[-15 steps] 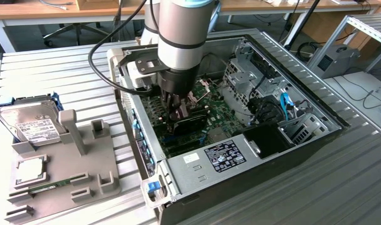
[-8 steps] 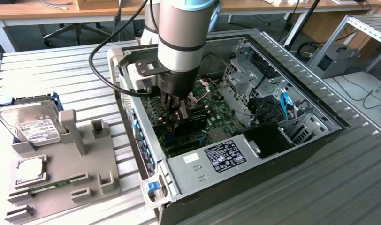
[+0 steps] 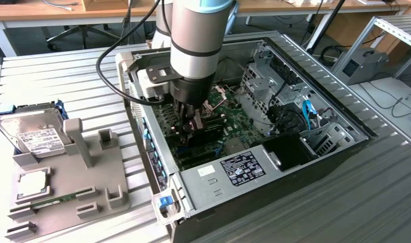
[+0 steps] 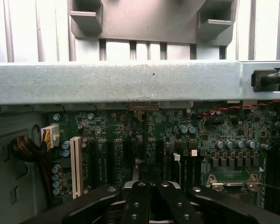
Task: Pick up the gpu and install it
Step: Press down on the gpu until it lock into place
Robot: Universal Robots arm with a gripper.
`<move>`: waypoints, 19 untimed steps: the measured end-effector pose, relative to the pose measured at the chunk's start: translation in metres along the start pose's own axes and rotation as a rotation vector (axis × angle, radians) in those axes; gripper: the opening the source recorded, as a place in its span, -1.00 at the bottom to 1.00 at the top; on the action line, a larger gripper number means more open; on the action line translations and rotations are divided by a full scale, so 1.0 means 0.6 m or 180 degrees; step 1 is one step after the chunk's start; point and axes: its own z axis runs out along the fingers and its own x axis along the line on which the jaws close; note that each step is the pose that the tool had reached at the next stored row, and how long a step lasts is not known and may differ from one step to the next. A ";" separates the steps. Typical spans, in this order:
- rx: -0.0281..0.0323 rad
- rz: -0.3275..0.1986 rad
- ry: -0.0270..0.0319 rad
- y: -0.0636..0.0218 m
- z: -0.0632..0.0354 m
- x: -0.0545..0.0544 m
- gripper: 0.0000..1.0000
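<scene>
In the exterior view, the near lower left of the frame holds a grey fixture (image 3: pixel 70 187) on the slatted worktop (image 3: pixel 340 202), with a narrow green memory stick (image 3: pixel 53 201) lying in it and a silver hard drive (image 3: pixel 31 135) with a white label behind it. In the middle stands the open computer case (image 3: pixel 259 167). The arm (image 3: pixel 195 40) reaches down into it, and the pincer (image 3: pixel 190 127) is clenched, low over the green motherboard (image 3: pixel 225 121). A dark card that seems to be the gpu (image 3: pixel 204 136) stands just at the fingertips, near the slots; if it is grasped I cannot tell. In the wrist view the black fingers (image 4: pixel 140 205) are pressed together above the motherboard slots (image 4: pixel 107 158), with the grey case wall (image 4: pixel 121 81) beyond. At the far upper edge of the exterior view is a wooden desk (image 3: pixel 57 10).
</scene>
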 end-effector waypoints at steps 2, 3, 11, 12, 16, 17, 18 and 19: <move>0.0000 0.0000 0.0008 -0.001 0.000 0.000 -0.79; 0.0001 0.0000 0.0012 -0.002 -0.001 0.000 -0.79; 0.0001 0.0000 0.0022 -0.022 -0.017 -0.001 -0.79; 0.0001 0.0000 0.0022 -0.025 -0.019 -0.001 -0.79; 0.0000 0.0000 0.0022 -0.039 -0.026 -0.001 -0.79; -0.0001 0.0000 0.0023 -0.042 -0.028 -0.001 -0.79; -0.0001 0.0000 0.0022 -0.045 -0.029 -0.001 -0.79; -0.0004 0.0000 0.0022 -0.051 -0.030 -0.001 -0.79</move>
